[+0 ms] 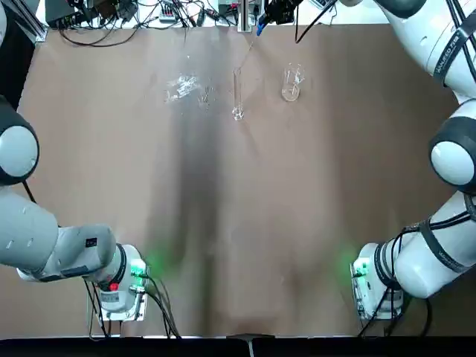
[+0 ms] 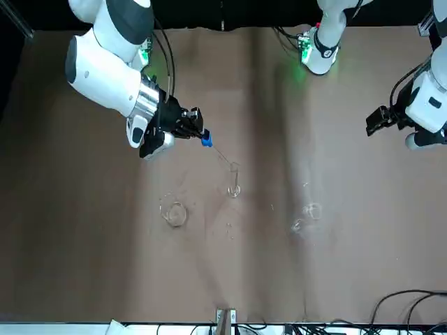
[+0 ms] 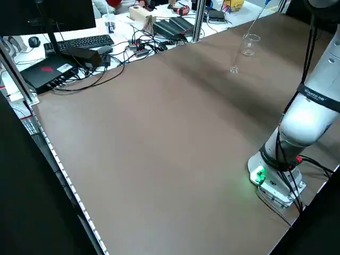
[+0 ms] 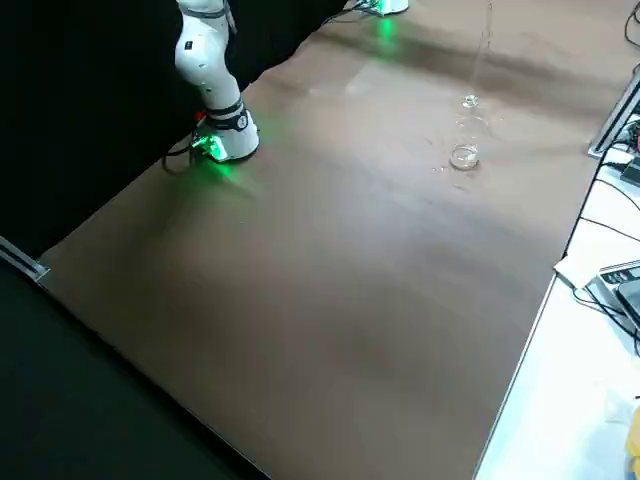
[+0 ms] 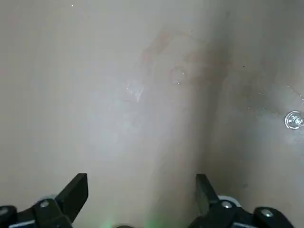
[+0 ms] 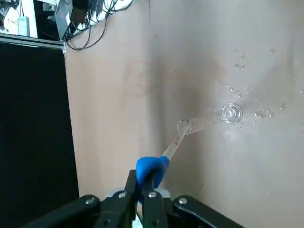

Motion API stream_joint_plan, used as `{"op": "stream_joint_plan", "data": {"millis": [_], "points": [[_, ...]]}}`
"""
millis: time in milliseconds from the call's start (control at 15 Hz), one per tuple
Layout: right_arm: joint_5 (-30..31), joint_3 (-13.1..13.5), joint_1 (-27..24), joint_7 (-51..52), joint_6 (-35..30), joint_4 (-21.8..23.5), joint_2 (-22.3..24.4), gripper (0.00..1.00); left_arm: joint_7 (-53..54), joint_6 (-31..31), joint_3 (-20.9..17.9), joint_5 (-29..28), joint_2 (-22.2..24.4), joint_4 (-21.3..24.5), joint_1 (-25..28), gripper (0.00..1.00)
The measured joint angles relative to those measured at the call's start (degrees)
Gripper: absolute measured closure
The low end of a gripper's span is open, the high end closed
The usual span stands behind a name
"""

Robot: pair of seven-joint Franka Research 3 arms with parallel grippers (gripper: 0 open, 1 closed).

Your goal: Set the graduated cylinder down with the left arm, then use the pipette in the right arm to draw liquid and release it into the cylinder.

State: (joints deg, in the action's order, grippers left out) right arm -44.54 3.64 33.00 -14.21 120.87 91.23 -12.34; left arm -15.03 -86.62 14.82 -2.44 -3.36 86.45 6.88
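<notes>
Brown surface (image 1: 111, 149) runs bare past the left end effector (image 5: 142, 194), which hangs well back from the glassware, fingers spread wide and holding nothing. Farther out, the right end effector (image 6: 141, 190) pinches the pipette (image 6: 159, 159) by its blue bulb, the thin tube slanting down to the mouth of the graduated cylinder (image 1: 237, 93). The cylinder stands upright mid-surface, a clear beaker (image 1: 291, 82) beside it. Any liquid is too faint to make out.
</notes>
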Motion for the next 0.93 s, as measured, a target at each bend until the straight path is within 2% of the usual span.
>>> {"op": "stream_joint_plan", "data": {"millis": [933], "points": [[0.0, 0.6, -0.5, 0.0, -2.0, -0.3, 0.6, 0.93, 0.0, 0.0, -0.1, 0.0, 0.0, 0.0, 0.1, 0.0]]}}
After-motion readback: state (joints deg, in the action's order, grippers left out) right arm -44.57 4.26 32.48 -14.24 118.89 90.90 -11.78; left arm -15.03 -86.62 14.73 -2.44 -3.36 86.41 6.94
